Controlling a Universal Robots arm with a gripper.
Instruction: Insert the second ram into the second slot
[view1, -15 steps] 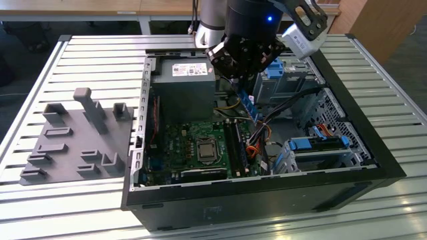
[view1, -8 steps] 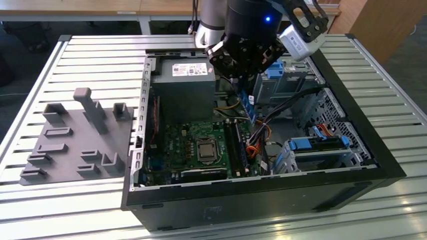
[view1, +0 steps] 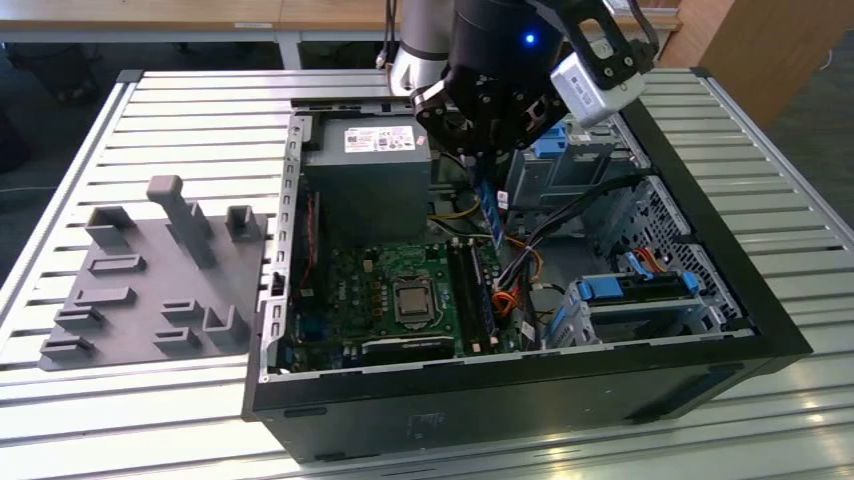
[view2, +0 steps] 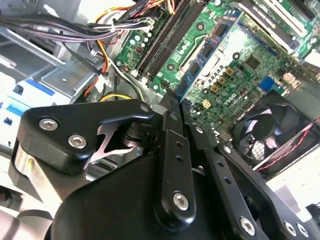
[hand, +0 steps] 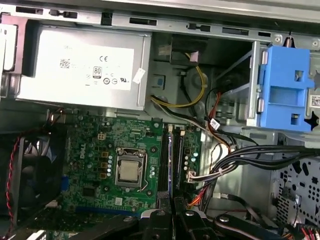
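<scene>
**Open computer case on a slatted bench, with one arm at work.** In the exterior view the black case lies on its side on the bench, interior exposed. A grey moulded fixture lies at 9 o'clock of the case, close beside it.

The pincer hangs over the case's 12 o'clock half. It is closed narrow on the second ram, gripping the blue stick by one end. The stick hangs lengthwise from the pincer, slightly tilted. Its free end points down toward the motherboard, near the 12 o'clock end of the memory slots. Whether that end touches a slot cannot be told.

In the second wrist view the pincer pinches the second ram edge-on. The stick's dark chips face outward, and it runs away over the green board beside the memory slots. A fan sits near the board's edge.

**Surroundings.** In the exterior view:
- The power supply stands at 12 o'clock of the motherboard.
- The processor socket lies at 9 o'clock of the slots.
- A blue drive-bay latch sits at 3 o'clock of the slots.

The first wrist view shows the pincer above the memory slots, with the processor socket, power supply and another blue drive-bay latch.
</scene>
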